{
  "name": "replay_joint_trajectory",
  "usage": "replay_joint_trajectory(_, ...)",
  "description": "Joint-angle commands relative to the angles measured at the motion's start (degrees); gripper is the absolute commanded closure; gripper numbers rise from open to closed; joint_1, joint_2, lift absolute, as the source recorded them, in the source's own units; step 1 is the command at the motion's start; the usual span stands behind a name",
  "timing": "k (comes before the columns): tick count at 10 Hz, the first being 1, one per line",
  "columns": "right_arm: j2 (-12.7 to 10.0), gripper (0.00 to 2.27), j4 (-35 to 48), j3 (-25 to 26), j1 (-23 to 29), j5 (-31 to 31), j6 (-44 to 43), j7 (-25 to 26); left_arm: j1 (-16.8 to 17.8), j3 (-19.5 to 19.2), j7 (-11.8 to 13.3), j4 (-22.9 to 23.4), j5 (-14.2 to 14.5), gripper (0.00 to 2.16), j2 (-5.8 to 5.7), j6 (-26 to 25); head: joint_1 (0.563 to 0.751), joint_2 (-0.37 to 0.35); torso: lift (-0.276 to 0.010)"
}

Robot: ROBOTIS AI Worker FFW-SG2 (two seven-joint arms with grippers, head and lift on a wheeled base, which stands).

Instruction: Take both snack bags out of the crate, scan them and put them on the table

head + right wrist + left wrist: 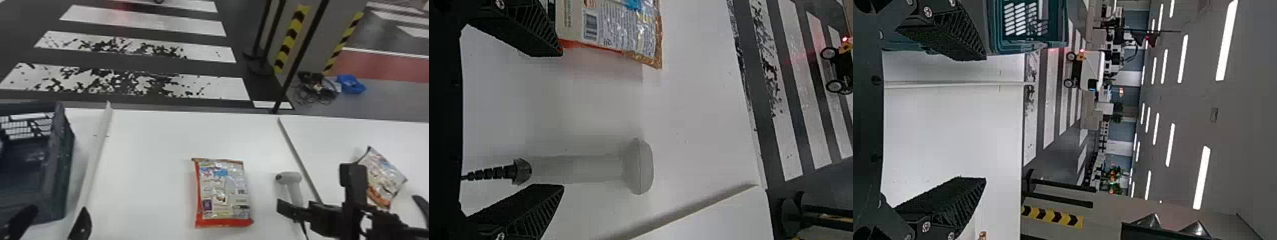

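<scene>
In the head view, one snack bag (223, 191) with red edges lies flat on the white table; the other snack bag (384, 175) lies right of the right-hand divider, partly behind my right gripper (335, 213). The dark crate (59, 166) stands at far left, with my left gripper (52, 221) near its lower right corner. Seen from the left wrist, my left gripper (984, 119) is open and empty, the crate (1025, 47) beyond one finger. In the right wrist view, my right gripper (563, 120) is open above the handheld scanner (579, 169), and the red-edged bag (614, 25) shows past one finger.
A raised divider (99, 153) runs along the table beside the crate, and a second divider (297, 153) lies right of the scanner (289, 178). Beyond the table's far edge, a black post (295, 63) and a striped pillar stand on the floor.
</scene>
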State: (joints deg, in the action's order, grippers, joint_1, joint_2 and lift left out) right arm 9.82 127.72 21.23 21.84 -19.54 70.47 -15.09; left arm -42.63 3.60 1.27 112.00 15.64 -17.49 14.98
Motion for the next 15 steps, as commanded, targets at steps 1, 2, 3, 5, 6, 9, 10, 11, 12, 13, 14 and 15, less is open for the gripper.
replay_joint_trajectory(1,-0.6,0.05,0.4,-0.6,0.3,-2.5,1.6,-2.0,0.0,-0.1,0.0,-0.1,0.1,0.14,0.00,0.0,0.695,-0.167,-0.093)
replay_joint_trajectory(2,-0.7,0.05,-0.1,-1.6,0.0,-2.5,1.7,-3.4,0.0,-0.1,0.0,-0.3,0.1,0.14,0.00,0.0,0.695,-0.126,-0.093)
replay_joint_trajectory(3,-0.8,0.05,-1.2,-2.3,-0.7,-2.8,1.7,-4.1,0.0,0.0,0.0,-0.4,0.0,0.14,0.09,0.0,0.695,-0.097,-0.093)
replay_joint_trajectory(5,-0.9,0.05,-5.3,-2.8,-2.5,-5.7,1.6,-5.8,0.0,-0.1,0.0,-0.5,0.1,0.14,0.09,0.0,0.695,-0.063,-0.093)
replay_joint_trajectory(6,-1.3,0.05,-7.0,-3.0,-3.1,-6.4,1.2,-7.2,0.0,-0.1,0.0,-0.5,0.1,0.14,0.09,0.0,0.695,-0.044,-0.093)
replay_joint_trajectory(9,-1.2,0.05,-13.0,-4.5,-6.5,-6.9,-1.3,-10.4,0.0,-0.1,-0.1,-0.4,0.0,0.14,0.26,0.0,0.695,0.004,-0.093)
replay_joint_trajectory(10,-1.2,0.05,-15.0,-4.9,-7.9,-6.8,-1.3,-11.0,-0.1,-0.1,-0.1,-0.4,0.0,0.14,0.26,0.0,0.695,0.012,-0.093)
replay_joint_trajectory(11,-1.0,0.05,-16.4,-5.4,-8.7,-6.3,-1.3,-11.5,-0.2,-0.1,-0.2,-0.5,0.0,0.14,0.26,0.0,0.695,0.015,-0.093)
replay_joint_trajectory(12,-0.9,0.05,-17.8,-6.1,-9.1,-5.5,-1.6,-11.9,-0.2,-0.2,-0.2,-0.5,0.1,0.14,0.26,0.0,0.695,0.020,-0.093)
replay_joint_trajectory(13,-0.8,0.05,-19.3,-6.8,-9.5,-4.4,-1.6,-12.7,-0.2,-0.2,-0.2,-0.5,0.1,0.14,0.26,0.0,0.695,0.023,-0.093)
replay_joint_trajectory(14,-0.7,0.05,-20.2,-7.3,-9.6,-3.8,-2.7,-12.9,-0.2,-0.2,-0.2,-0.5,0.1,0.14,0.26,0.0,0.695,0.026,-0.093)
replay_joint_trajectory(15,-0.5,0.05,-21.1,-7.5,-9.6,-3.7,-3.5,-13.4,-0.2,-0.2,-0.2,-0.6,0.1,0.14,0.26,0.0,0.695,0.028,-0.093)
